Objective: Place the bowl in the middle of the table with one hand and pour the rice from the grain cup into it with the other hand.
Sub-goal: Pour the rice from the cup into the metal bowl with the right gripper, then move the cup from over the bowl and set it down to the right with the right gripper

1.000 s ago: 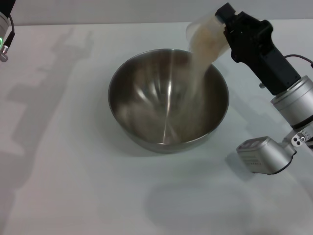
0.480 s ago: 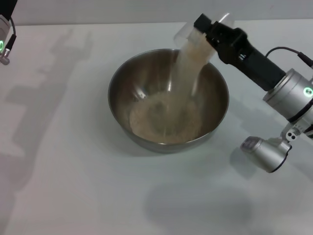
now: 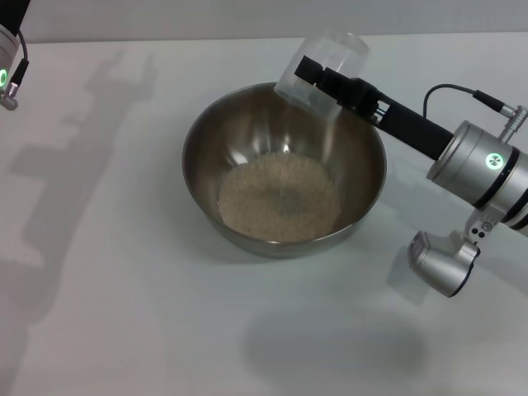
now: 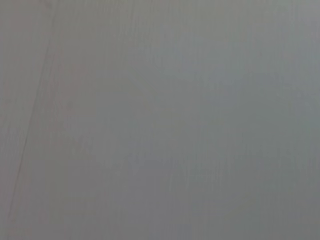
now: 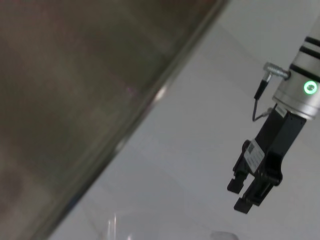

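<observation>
Stainless steel bowl (image 3: 285, 169) stands near the middle of the white desk (image 3: 124, 313), upright, mouth open to the ceiling. Rice (image 3: 279, 196) now lies in a settled, roughly round heap on its floor. Half a second ago a pale stream was falling from the cup; a second ago the bowl floor was bare metal. No stream shows now and no grains are visible on the desk around the bowl.

Grain cup (image 3: 322, 70) is held above the far right part of the bowl rim and reads as clear plastic with nothing inside. Its long axis runs on a steep slant: the mouth points down and towards the robot's left, over the bowl, and the base is raised up and away. It has tipped further than in the two earlier views.

Right pincer (image 3: 318, 78) is clenched on the grain cup at its side, the arm reaching in from the right across the rim. Left pincer (image 5: 252, 187) is parked well clear at the far left of the desk, grasping nothing, its fingers slightly apart as seen from the right wrist camera. The left wrist camera shows only a blank grey surface.

Judgement: the pour is complete or as good as complete, and both parts of the task look satisfied. What remains is to bring the cup upright and take it off the bowl.
</observation>
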Robot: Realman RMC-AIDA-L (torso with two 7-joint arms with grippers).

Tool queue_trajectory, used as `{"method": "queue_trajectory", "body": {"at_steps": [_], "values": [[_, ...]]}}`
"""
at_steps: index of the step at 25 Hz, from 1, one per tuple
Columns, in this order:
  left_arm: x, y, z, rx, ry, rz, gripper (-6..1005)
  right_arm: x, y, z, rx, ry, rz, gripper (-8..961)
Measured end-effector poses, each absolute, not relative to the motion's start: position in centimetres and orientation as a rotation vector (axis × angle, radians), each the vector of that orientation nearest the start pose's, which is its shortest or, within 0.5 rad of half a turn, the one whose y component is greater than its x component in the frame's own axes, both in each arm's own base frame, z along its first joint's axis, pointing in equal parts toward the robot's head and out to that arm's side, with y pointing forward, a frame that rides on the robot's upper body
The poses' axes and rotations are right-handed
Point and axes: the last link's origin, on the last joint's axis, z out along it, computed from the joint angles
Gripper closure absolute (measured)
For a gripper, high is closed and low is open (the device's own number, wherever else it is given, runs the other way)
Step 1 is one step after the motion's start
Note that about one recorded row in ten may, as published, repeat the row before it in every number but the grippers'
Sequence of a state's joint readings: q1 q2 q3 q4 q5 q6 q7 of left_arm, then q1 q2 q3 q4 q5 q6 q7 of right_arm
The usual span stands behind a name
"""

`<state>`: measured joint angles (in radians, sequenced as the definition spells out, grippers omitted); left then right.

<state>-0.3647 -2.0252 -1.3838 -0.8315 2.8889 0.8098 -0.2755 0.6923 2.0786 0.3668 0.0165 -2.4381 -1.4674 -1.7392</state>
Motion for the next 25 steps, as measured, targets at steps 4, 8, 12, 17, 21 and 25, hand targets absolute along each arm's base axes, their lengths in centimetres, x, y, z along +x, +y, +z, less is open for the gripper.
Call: {"method": "queue_trajectory", "body": {"at_steps": [4, 8, 12, 17, 21, 25], "values": [[-20.9, 39.7, 4.3, -1.587, -0.415, -1.043, 467, 21.5, 34.3, -5.6, -1.028, -1.791, -0.233, 939], [-20.9, 39.7, 4.4, -1.584, -0.414, -1.046, 467, 21.4, 34.5, -5.7, -1.002, -1.808, -0.257, 939], [-20.8, 39.8, 4.4, -1.584, -0.41, -1.051, 467, 21.2, 34.3, -5.9, -1.019, -1.781, -0.246, 939], [-20.8, 39.8, 4.4, -1.585, -0.411, -1.049, 467, 21.0, 35.0, -4.6, -1.165, -1.476, -0.174, 939], [-20.9, 39.9, 4.5, -1.582, -0.411, -1.046, 467, 21.3, 34.8, -3.8, -1.323, -1.08, -0.003, 939], [-20.9, 39.9, 4.7, -1.578, -0.408, -1.047, 467, 22.3, 34.6, -2.2, -1.389, -0.604, 0.225, 939]]}}
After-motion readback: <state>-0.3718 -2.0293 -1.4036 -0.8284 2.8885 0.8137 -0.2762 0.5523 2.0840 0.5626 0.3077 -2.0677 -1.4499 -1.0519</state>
